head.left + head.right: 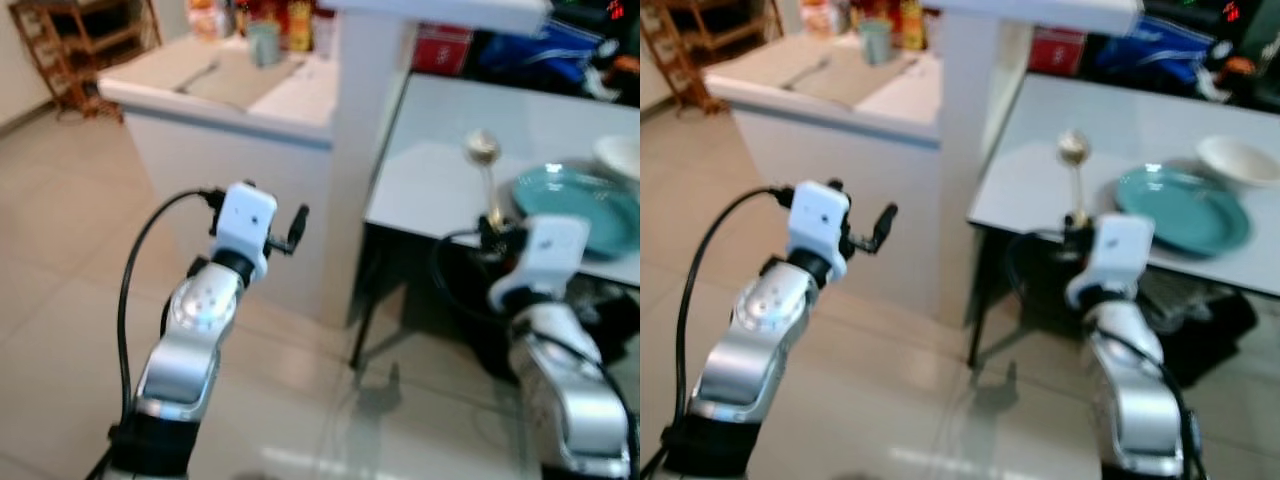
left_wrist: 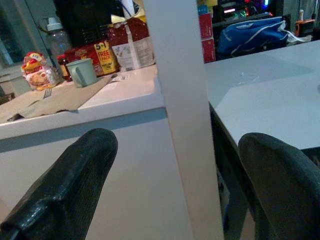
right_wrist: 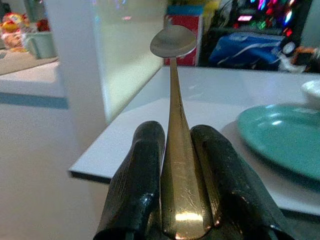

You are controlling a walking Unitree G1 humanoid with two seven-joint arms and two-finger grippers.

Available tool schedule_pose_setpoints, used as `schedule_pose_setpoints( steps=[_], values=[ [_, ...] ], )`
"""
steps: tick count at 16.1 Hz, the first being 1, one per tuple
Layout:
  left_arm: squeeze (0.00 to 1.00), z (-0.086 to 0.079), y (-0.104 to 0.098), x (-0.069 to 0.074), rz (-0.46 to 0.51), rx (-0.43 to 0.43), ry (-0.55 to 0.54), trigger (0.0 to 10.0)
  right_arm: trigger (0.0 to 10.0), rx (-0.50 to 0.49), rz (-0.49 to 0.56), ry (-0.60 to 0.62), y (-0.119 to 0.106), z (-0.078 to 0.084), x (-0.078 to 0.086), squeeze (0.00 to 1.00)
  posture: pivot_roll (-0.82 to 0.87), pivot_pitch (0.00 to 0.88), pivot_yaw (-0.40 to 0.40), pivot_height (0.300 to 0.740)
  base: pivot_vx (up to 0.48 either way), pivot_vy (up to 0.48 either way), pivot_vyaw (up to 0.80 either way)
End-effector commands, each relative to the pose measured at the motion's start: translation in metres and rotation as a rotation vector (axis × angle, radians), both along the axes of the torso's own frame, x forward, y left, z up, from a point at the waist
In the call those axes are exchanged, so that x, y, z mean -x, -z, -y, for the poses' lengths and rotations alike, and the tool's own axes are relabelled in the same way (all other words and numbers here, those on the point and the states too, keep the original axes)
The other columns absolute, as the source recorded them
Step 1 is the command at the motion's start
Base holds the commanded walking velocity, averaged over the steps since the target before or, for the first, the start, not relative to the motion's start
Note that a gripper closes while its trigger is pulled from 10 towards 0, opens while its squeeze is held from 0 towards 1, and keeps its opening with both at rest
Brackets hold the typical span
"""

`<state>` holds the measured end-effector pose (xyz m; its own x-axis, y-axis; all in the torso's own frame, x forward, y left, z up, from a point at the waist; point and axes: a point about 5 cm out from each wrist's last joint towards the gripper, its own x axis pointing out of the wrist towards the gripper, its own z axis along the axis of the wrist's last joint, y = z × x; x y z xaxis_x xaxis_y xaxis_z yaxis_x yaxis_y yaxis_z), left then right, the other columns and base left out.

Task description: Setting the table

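- Already on the white table [image 1: 440, 190]: teal plate [image 1: 570, 205] at right of frame, white bowl [image 1: 620, 155] beyond it.
- Spoon [image 3: 175, 125] not yet laid: pinched nearly level in right gripper [image 3: 175, 165], just short of table edge.
- Left gripper [image 2: 175, 185] spread, holding nothing, left of frame.
- Likely remaining: laying the spoon beside the plate.

The right gripper [image 1: 1077, 222] stands at the near edge of the white table [image 1: 1060, 170], clamped on the handle of a spoon [image 1: 1075, 170] that points forward, bowl at the far end. A teal plate [image 1: 1181, 209] lies on the table near that same edge, with a white bowl [image 1: 1243, 159] just behind it. The left gripper [image 1: 878, 226] is raised before a white counter [image 1: 840, 85], its fingers seemingly apart. A mug [image 1: 876, 41] stands at the counter's far edge.
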<state>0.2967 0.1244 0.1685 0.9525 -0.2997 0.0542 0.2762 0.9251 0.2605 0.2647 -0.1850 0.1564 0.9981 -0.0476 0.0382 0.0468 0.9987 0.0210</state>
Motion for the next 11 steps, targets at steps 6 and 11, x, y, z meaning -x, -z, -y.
schedule_pose_setpoints(
  steps=[6,11],
  values=[
    [0.00,-0.0031,0.0016,0.0015,-0.001,-0.016,-0.008,10.0,10.0,-0.004,-0.019,-0.040,0.0016,-0.0067,0.0022,0.00,0.03,0.000,-0.006,0.740,0.000,-0.416,0.00],
    [0.00,-0.0032,0.0027,0.0013,-0.023,0.016,-0.018,10.0,10.0,-0.021,-0.015,-0.041,-0.0008,-0.0085,0.0019,0.00,0.03,0.002,-0.006,0.740,0.000,-0.084,0.00]
  ],
)
